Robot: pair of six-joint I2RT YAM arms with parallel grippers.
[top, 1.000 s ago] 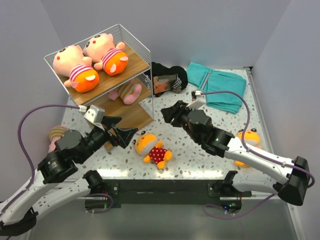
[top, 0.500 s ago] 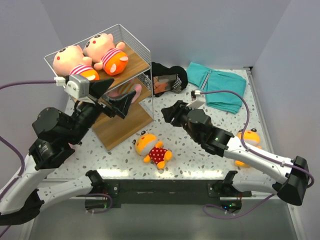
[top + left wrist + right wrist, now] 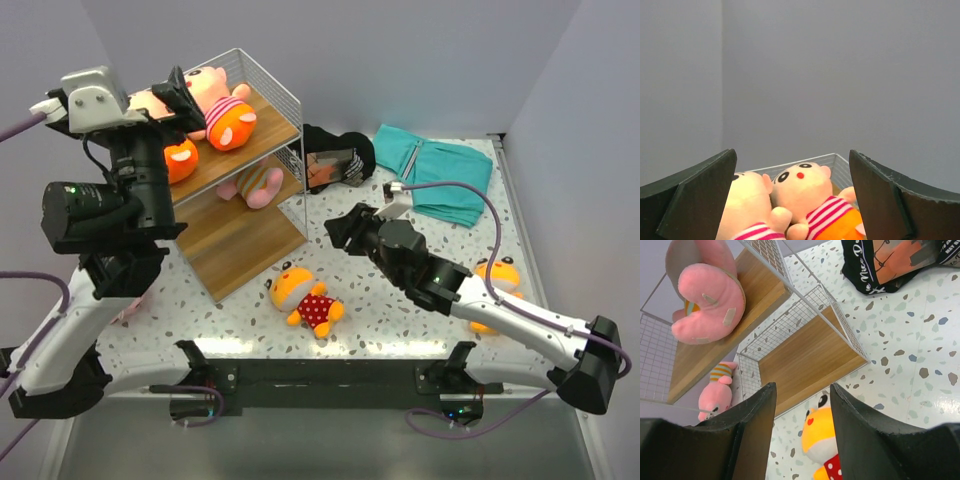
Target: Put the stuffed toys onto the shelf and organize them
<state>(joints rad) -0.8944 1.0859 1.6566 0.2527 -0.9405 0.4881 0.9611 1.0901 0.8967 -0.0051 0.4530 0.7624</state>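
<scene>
Speckled white tabletop (image 3: 385, 312) under the shelf (image 3: 243, 236), plain grey walls (image 3: 420, 60)

I see a white, dark-speckled terrazzo tabletop (image 3: 400, 320), boxed in on three sides by plain pale grey walls (image 3: 420, 60), evenly lit, with a black rail (image 3: 320, 372) along its near edge.

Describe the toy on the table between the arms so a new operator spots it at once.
Find the shelf, the white wire rack with wooden boards at far left. On the table in front of its lowest board lies the stuffed toy. Unlike the pink, striped toys on the shelf, it has an orange-yellow head and red polka-dot outfit.
</scene>
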